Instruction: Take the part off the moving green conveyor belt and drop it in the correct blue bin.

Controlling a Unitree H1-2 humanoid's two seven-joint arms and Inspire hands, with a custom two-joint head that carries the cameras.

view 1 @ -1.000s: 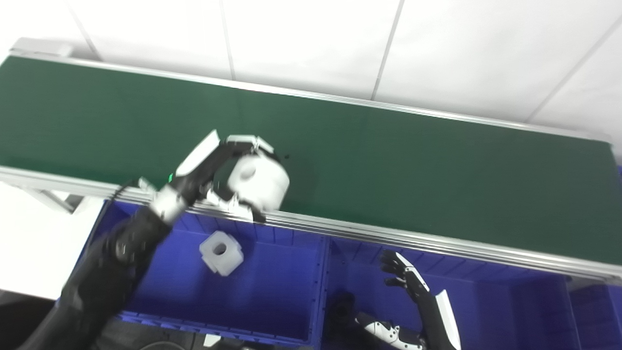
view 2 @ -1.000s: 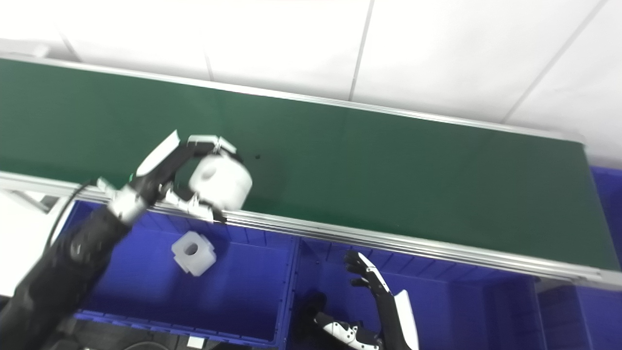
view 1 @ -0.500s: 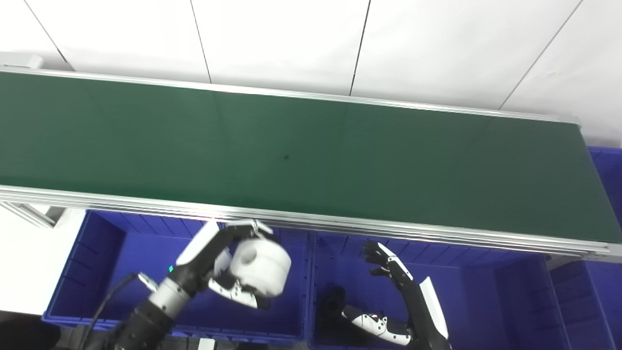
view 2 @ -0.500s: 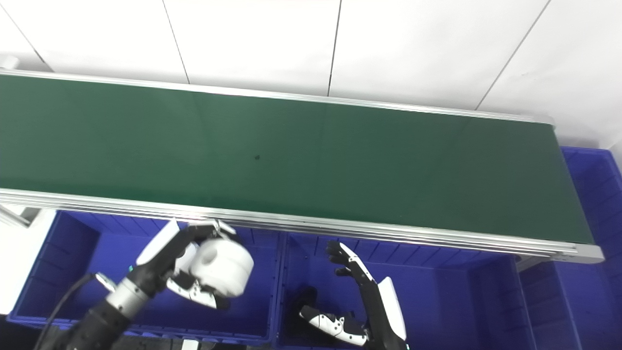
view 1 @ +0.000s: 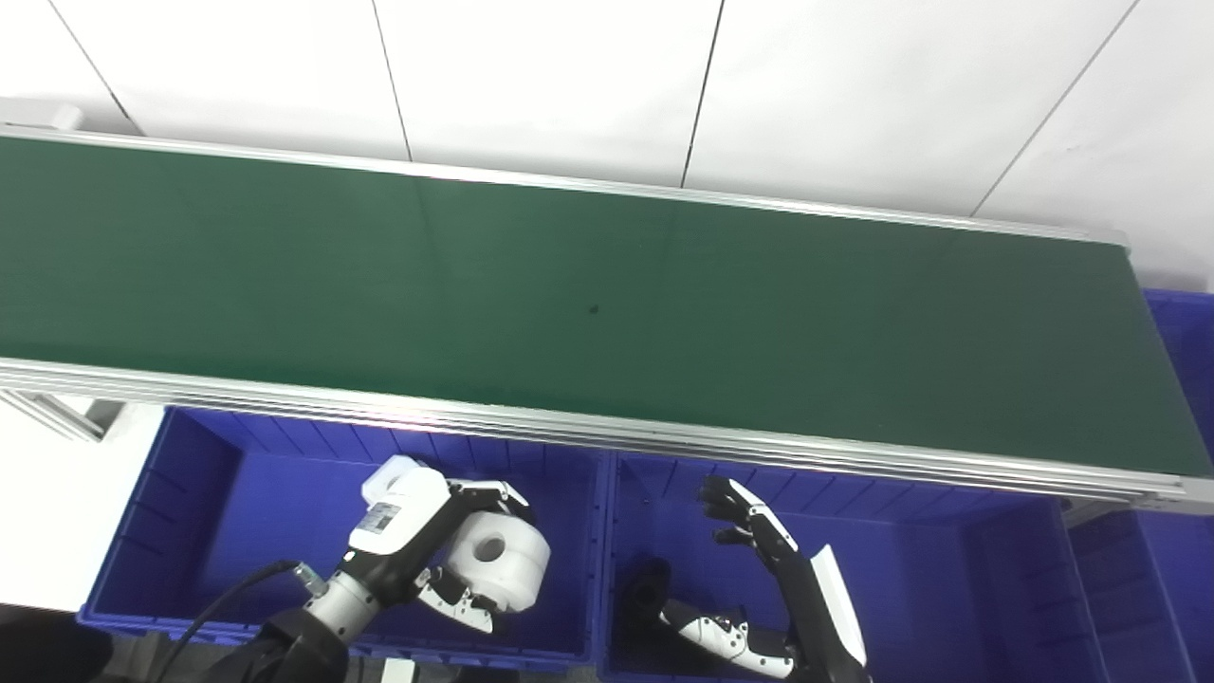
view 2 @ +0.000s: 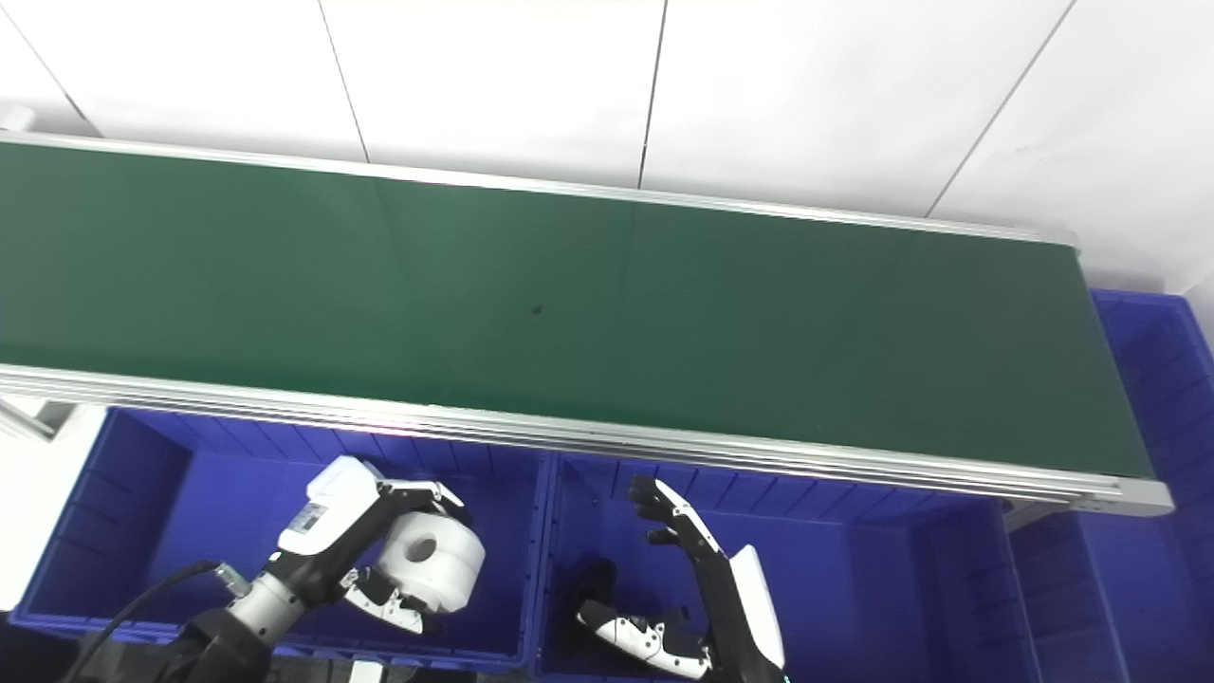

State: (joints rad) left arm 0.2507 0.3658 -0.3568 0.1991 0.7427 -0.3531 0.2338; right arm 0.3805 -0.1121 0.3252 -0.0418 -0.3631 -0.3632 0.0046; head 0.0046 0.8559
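From my seat I see the left hand wrapped around the white part, a round drum with a hole in its face, fingers over the top of it and thumb under it, so the grasp is closed on the part. The hand and the part are over the left blue bin, near its right wall, on the near side of the belt's silver rail. I cannot tell whether the part is touching the bin floor or is held clear of it. The green belt runs across the picture above the bins, and I see only a small dark speck near its middle. The right hand is over the middle blue bin, its fingers spread apart and pointing up toward the belt, holding nothing. A dark object lies in that bin just left of the right arm; it is too dim for me to name. Another blue bin shows at the far right past the belt's end. White wall panels stand behind the belt.
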